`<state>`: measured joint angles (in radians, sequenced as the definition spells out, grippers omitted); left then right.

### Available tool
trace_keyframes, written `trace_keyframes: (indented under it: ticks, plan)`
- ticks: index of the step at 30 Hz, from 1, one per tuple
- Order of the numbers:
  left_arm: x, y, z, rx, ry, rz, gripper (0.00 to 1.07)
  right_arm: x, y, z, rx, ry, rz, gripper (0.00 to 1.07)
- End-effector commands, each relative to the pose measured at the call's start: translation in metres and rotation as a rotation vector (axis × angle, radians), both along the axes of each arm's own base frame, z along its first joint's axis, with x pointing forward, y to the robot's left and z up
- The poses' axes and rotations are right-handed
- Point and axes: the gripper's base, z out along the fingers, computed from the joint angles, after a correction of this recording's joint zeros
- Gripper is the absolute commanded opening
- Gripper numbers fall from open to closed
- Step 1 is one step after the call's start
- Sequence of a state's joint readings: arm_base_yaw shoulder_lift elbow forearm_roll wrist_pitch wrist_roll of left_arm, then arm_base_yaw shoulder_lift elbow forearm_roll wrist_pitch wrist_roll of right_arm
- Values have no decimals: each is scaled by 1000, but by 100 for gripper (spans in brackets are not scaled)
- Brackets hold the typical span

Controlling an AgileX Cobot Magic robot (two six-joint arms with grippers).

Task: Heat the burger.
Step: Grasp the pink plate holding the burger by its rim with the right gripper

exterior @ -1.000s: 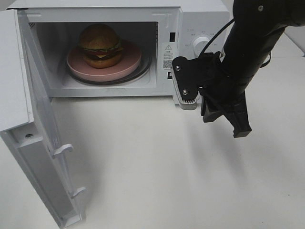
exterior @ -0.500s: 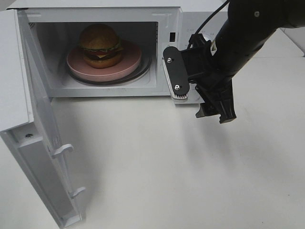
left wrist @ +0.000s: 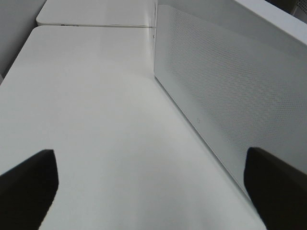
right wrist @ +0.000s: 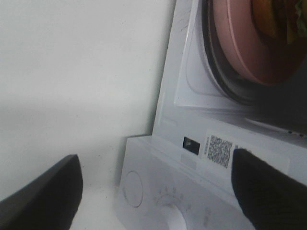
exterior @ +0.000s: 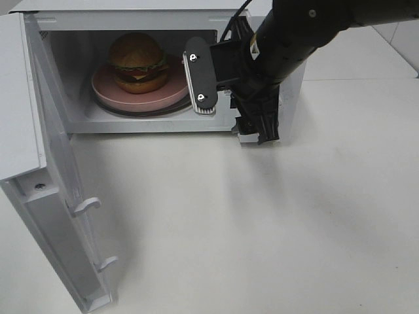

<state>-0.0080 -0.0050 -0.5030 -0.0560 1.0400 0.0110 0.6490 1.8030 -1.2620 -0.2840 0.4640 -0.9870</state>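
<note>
Findings, left to right. Left pincer point(left wrist: 153, 201): fingers wide, nothing between them, over the table point(left wrist: 86, 120), with the perforated face of the microwave point(left wrist: 230, 96) door beside it. Door point(exterior: 39, 163) stands open, unchanged. Burger point(exterior: 136, 62) sits on the pink plate point(exterior: 173, 91) inside the cavity, left of the right pincer point(exterior: 234, 124), and is unmoved. A second ago the right pincer hung lower and further right. It has now shifted left against the oven front, covering the control panel point(right wrist: 144, 187), fingers wide, empty. Labels: QR sticker point(right wrist: 220, 149) on the front frame just ahead of this pincer. Panel markings are too blurred to read.
</note>
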Motion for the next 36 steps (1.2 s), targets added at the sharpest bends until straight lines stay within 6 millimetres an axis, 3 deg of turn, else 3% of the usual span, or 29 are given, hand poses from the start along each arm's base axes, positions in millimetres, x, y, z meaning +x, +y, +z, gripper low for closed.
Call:
trace_keyframes:
  ticks: [1, 9, 26, 36]
  plan:
    - [-2, -1, -1, -5, -21, -1, 98, 3, 10, 1, 13, -21, 10, 83]
    - [-2, -1, -1, -5, -21, -1, 98, 12, 35, -3, 39, -45, 36, 82]
    - [-2, -1, -1, -5, -21, -1, 98, 32, 56, -30, 87, -71, 64, 80]
    - [-2, -1, -1, -5, -21, -1, 98, 58, 77, -46, 108, -87, 57, 79]
